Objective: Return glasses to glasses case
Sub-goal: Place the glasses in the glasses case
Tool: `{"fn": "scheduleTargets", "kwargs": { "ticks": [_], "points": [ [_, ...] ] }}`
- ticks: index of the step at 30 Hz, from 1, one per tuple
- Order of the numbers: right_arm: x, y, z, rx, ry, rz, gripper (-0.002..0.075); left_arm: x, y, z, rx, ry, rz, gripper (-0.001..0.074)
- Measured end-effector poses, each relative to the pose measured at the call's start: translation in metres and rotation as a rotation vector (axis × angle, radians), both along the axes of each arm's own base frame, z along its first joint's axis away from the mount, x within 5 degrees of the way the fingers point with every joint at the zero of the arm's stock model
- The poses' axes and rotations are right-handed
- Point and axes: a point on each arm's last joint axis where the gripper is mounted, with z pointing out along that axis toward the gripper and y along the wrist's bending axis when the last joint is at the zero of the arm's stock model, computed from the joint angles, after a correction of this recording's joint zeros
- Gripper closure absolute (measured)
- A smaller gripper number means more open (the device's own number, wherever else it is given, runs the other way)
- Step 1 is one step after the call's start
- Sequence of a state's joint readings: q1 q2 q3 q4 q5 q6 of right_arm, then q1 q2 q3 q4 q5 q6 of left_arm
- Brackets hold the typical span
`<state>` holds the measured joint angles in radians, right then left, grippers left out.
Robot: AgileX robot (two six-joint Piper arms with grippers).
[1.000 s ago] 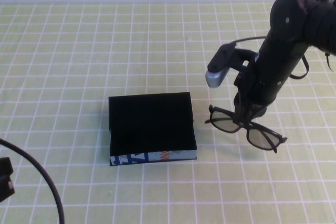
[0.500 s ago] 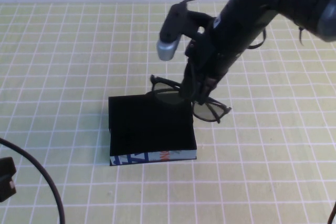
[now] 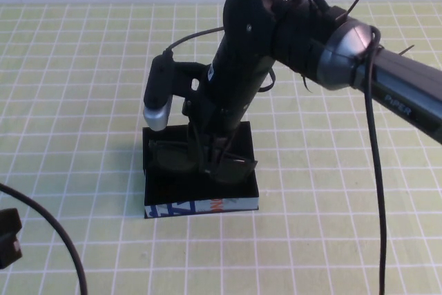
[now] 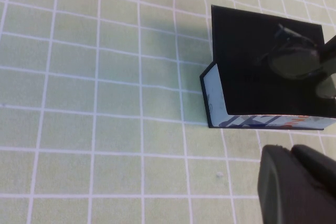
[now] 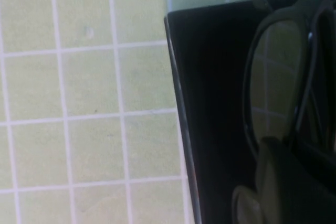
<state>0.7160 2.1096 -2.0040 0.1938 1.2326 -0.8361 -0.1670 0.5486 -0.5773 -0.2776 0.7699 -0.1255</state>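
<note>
The glasses case lies open at the table's middle, its printed edge facing the robot. My right gripper is shut on the glasses and holds them low over the case's dark inside, tilted. The right wrist view shows a tinted lens over the case, with a gripper finger across the frame. The left wrist view shows the case with the glasses above it. My left gripper is parked near the table's front left, well short of the case, its fingers together.
A yellow-green checked cloth covers the table. A black cable curves across the front left corner. The right arm reaches in from the right, over the table behind and right of the case.
My right arm has carried the glasses leftward, from the cloth right of the case to a low position over the open case. The left arm has not moved.
</note>
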Motion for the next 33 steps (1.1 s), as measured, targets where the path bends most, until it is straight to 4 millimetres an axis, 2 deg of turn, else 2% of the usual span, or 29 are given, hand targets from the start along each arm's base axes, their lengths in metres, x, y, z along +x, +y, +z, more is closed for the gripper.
{"fn": "scheduleTargets", "kwargs": {
  "ticks": [14, 21, 28, 33],
  "points": [
    [0.008, 0.007, -0.035, -0.054, 0.039, 0.038, 0.0728, 0.000, 0.000, 0.000, 0.005, 0.000, -0.004, 0.0738],
    [0.008, 0.008, -0.038, -0.046, 0.047, 0.054, 0.0717, 0.000, 0.000, 0.000, 0.009, -0.002, -0.007, 0.0738],
    [0.008, 0.009, -0.038, -0.043, 0.050, 0.054, 0.0638, 0.000, 0.000, 0.000, 0.010, -0.002, -0.008, 0.0738],
    [0.008, 0.009, -0.036, -0.039, 0.047, 0.054, 0.0624, 0.000, 0.000, 0.000, 0.016, -0.005, -0.012, 0.0738]
  ]
}}
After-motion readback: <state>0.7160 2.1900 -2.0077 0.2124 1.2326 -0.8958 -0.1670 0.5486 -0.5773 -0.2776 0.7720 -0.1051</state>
